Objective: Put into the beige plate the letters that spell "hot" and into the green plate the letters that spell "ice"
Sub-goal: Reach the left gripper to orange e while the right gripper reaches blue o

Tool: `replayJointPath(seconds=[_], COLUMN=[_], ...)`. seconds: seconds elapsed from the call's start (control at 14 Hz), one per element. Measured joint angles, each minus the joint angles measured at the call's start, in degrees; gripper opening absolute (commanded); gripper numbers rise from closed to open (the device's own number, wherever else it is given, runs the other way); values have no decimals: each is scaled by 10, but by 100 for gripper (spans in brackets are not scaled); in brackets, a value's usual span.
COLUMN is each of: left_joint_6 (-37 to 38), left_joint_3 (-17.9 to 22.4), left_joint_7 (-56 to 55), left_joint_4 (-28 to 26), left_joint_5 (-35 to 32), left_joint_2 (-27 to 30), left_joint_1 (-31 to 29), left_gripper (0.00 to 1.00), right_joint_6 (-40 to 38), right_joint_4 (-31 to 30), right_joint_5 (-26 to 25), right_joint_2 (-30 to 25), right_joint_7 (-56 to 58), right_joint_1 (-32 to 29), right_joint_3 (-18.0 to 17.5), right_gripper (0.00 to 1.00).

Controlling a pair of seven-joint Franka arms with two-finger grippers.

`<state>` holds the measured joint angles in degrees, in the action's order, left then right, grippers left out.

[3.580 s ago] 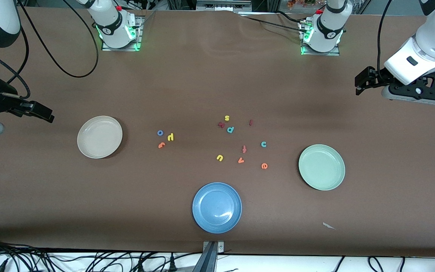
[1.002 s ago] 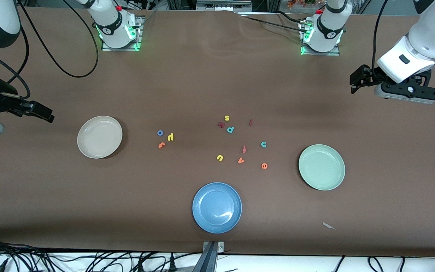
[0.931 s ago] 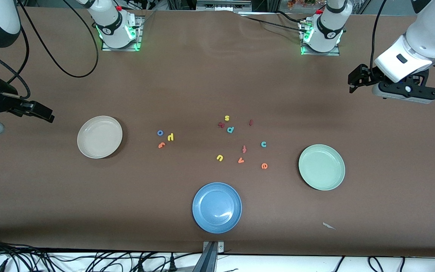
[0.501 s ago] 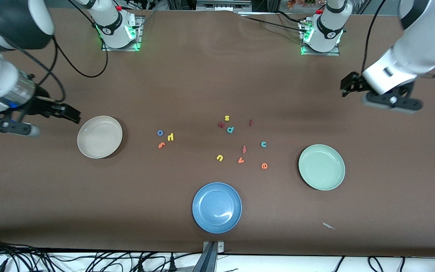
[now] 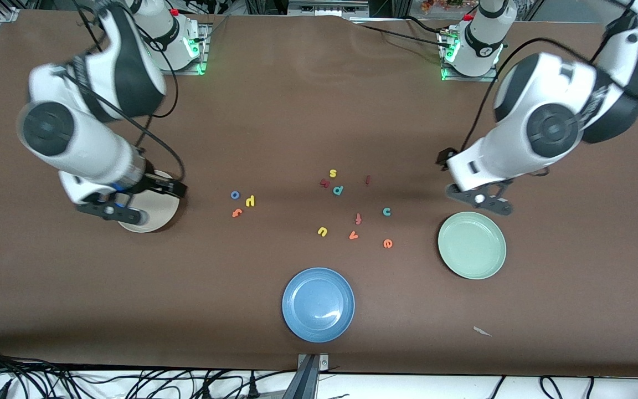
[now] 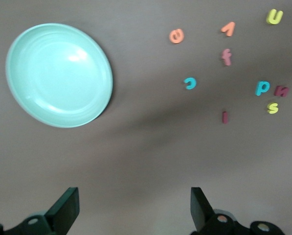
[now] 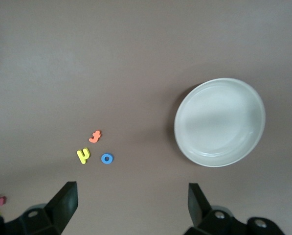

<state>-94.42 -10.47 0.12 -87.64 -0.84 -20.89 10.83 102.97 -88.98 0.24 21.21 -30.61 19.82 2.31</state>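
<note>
The brown cloth-covered table (image 5: 297, 111) is carrying three round shallow plates and twelve tiny foam letters.

The right gripper (image 7: 131, 205) is hanging over the round cream-beige plate (image 5: 155, 213), fingers spread wide and holding nothing. The left gripper (image 6: 135, 210) is hanging over bare cloth just beside the round pale mint-green plate (image 5: 472, 245), fingers likewise apart and empty. The round blue plate (image 5: 318, 304) is lying between the two grippers, nearest the front camera.

All three plates are sitting empty.

Near the right gripper, three letters are clustering: the blue ring o (image 5: 235, 194), the yellow h (image 5: 250, 201) and the orange hooked t (image 5: 236, 212).

Toward the left gripper, nine are lying scattered: the teal c (image 5: 386, 211), the orange e (image 5: 387, 243), the dark red bar i (image 5: 368, 179), plus six other letters (image 5: 338, 190).
</note>
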Motion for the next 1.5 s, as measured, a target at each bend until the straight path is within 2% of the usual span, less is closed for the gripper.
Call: replayJointPath(seconds=[0.36, 0.57, 0.72, 1.0, 1.07, 1.22, 1.29, 1.36, 1.5], left_joint_6=[-121, -169, -208, -235, -238, -277, -293, -305, -339], left_joint_3=[0, 4, 4, 4, 4, 4, 5, 6, 7], left_joint_7=[-40, -105, -134, -176, -189, -213, -221, -223, -225], left_joint_4=[17, 28, 32, 38, 38, 39, 39, 39, 40], left_joint_5=[0, 0, 0, -1, -7, -30, -36, -36, -36], left_joint_2=[-69, -100, -126, -158, -166, -189, -200, -211, -234], left_joint_1=[34, 34, 36, 51, 58, 65, 65, 65, 65], left_gripper=[100, 100, 100, 100, 100, 99, 97, 90, 65], right_joint_6=[100, 198, 241, 285, 293, 299, 300, 301, 302], right_joint_4=[-89, -169, -209, -223, -223, -223, -223, -224, -224], right_joint_5=[9, 13, 13, 13, 13, 13, 13, 13, 13], right_joint_2=[31, 40, 50, 78, 84, 90, 92, 94, 96], right_joint_7=[-22, -28, -29, -46, -54, -61, -63, -63, -63], right_joint_1=[30, 33, 34, 36, 37, 43, 44, 44, 44], right_joint_3=[-3, -23, -32, -41, -44, -46, -46, -46, -46], right_gripper=[99, 99, 89, 87, 83, 83, 81, 76, 76])
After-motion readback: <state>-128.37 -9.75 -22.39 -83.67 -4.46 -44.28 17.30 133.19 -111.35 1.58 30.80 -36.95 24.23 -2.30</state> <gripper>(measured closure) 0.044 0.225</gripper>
